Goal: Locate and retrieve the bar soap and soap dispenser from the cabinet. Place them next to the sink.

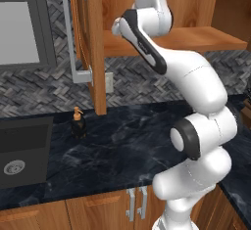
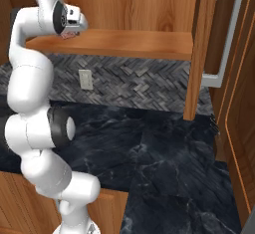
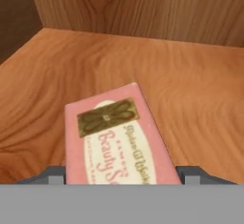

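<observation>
Bar soap (image 3: 119, 139): lies flat on cabinet shelf (image 3: 190, 99), toward its front edge, directly between gripper (image 3: 123, 174) fingertips. Fingers apart, one tip either side, not yet clamped. Probably light, stiff, smooth-wrapped, maybe slippery; best pinched across long edges. Soap dispenser (image 1: 78, 122) stands on counter (image 1: 137, 141) near sink (image 1: 29, 141).

A dark marbled countertop (image 1: 127, 150) runs below a grey herringbone backsplash (image 1: 147, 77), which carries a white wall outlet (image 2: 85, 79). Low wooden doors (image 1: 108, 207) with short silver handles (image 1: 137, 203) sit beneath. A grey-framed window (image 1: 22, 26) stands far left.
</observation>
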